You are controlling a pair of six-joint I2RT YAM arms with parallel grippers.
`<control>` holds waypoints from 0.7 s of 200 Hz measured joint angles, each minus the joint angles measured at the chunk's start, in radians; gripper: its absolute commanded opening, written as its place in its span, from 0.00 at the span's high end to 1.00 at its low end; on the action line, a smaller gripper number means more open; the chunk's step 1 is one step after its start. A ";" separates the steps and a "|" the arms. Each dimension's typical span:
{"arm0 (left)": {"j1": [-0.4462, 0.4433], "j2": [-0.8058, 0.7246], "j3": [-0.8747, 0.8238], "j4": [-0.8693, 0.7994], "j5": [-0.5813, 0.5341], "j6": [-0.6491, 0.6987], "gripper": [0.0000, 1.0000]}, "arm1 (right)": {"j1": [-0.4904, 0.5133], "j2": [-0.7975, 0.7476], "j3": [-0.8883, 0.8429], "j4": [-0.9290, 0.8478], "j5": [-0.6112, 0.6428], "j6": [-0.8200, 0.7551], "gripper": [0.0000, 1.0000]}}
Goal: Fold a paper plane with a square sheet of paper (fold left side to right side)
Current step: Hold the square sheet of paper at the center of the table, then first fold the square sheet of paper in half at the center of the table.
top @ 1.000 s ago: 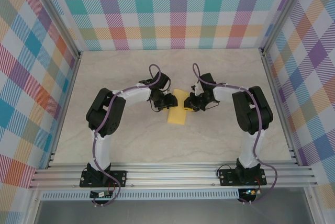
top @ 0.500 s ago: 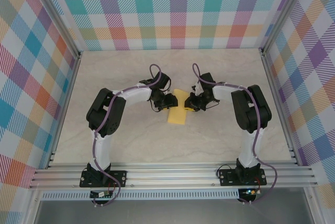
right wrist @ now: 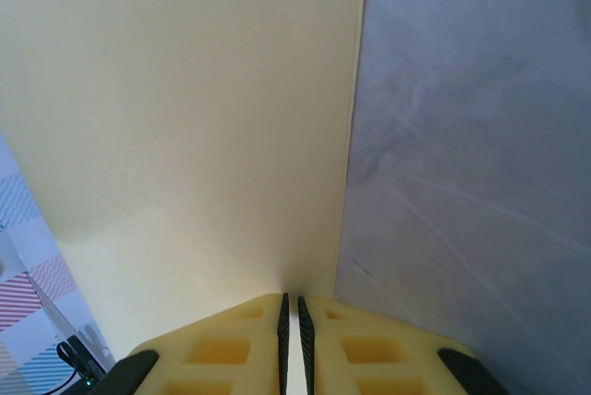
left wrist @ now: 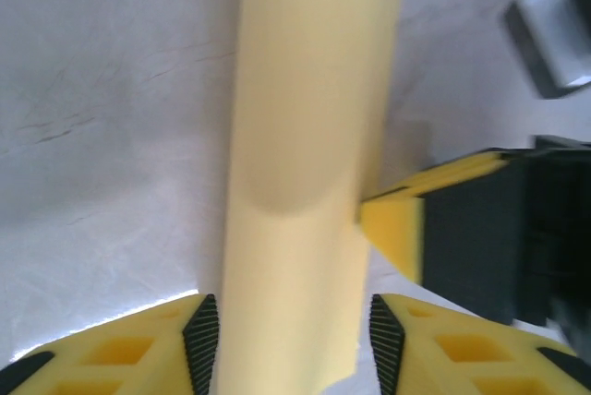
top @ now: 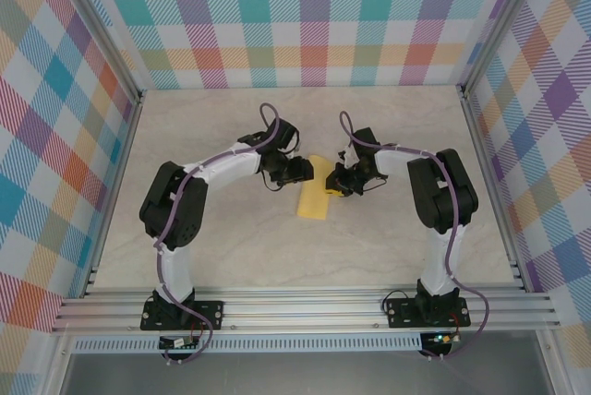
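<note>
While the bowed fold looks not yet creased, the right gripper [right wrist: 291,303] clamps the square sheet of paper [top: 314,197] at its edge, anchoring it mid-worktop [top: 231,247], and the left gripper [left wrist: 294,326] sits half-open astride it, grip uncertain.

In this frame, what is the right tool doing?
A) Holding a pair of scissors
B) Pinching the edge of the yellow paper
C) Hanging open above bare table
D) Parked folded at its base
B: in the right wrist view, the right tool is all but closed, with the yellow paper running in between its pads.
</note>
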 measured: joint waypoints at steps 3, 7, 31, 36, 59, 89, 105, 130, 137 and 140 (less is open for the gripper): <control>0.000 -0.004 0.000 0.005 0.009 0.000 0.58 | 0.000 0.000 0.000 0.000 0.000 0.000 0.86; 0.000 -0.007 0.000 0.013 0.018 -0.002 0.59 | 0.000 0.000 0.000 0.000 0.000 0.000 0.86; 0.000 -0.002 0.000 0.053 0.084 -0.006 0.65 | 0.000 0.000 0.000 -0.001 0.000 0.000 0.86; -0.001 0.002 0.000 0.061 0.098 -0.011 0.65 | 0.000 0.000 0.001 -0.001 0.000 0.000 0.86; -0.009 0.044 0.007 0.085 0.143 -0.016 0.66 | 0.000 0.001 0.003 -0.004 0.000 0.000 0.86; -0.015 0.103 0.008 0.096 0.153 -0.018 0.68 | 0.000 0.002 0.005 -0.007 0.000 0.000 0.86; -0.015 0.122 0.008 0.089 0.143 -0.018 0.68 | 0.000 0.002 0.005 -0.008 0.000 0.000 0.86; -0.014 0.130 0.008 0.075 0.128 -0.018 0.69 | 0.000 0.002 0.009 -0.014 0.002 0.000 0.86; -0.011 0.132 0.008 0.074 0.124 -0.018 0.69 | 0.000 0.003 0.010 -0.016 0.002 0.000 0.86; -0.011 0.132 0.008 0.074 0.123 -0.018 0.69 | 0.000 0.004 0.011 -0.017 0.003 0.000 0.86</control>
